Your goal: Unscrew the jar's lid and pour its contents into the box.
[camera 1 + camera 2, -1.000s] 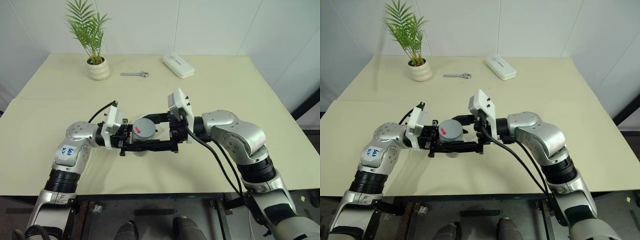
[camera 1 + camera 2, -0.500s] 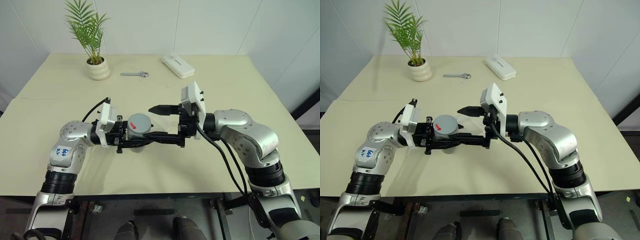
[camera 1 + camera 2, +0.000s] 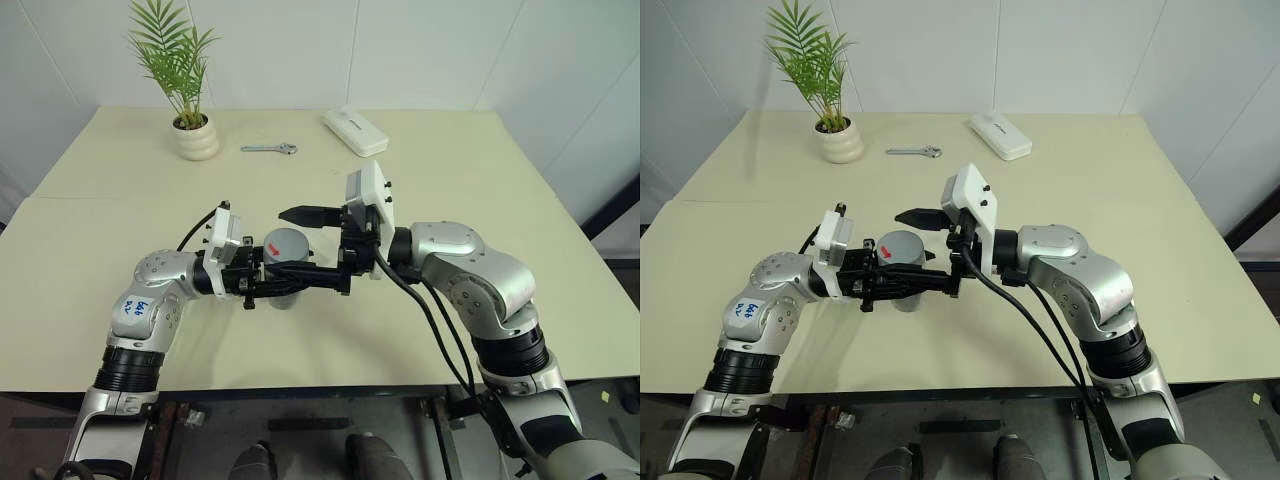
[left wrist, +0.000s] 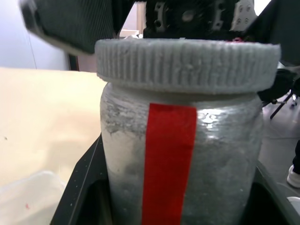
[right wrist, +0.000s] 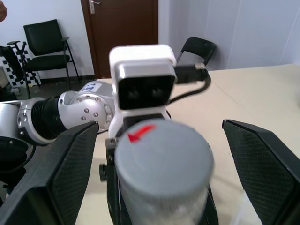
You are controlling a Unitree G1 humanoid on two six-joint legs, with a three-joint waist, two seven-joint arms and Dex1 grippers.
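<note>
Two grippers meet over the table's (image 3: 100, 215) near half: our left gripper (image 3: 262, 283) is clamped on the one jar (image 4: 180, 173), held upright above the tabletop, while our right gripper (image 5: 154, 154) stands spread wide, a finger on either side of the one grey lid (image 3: 285, 243) without touching it. We judge the coming twist turns on that straddle, since the jar's long axis runs vertically, square across the level right fingers (image 5: 70, 168), so they need only close inward on the rim.

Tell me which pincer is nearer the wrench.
Right. The right pincer stands open around the lid, on its wrench side; the left pincer grips the jar lower, nearer the robot.
</note>
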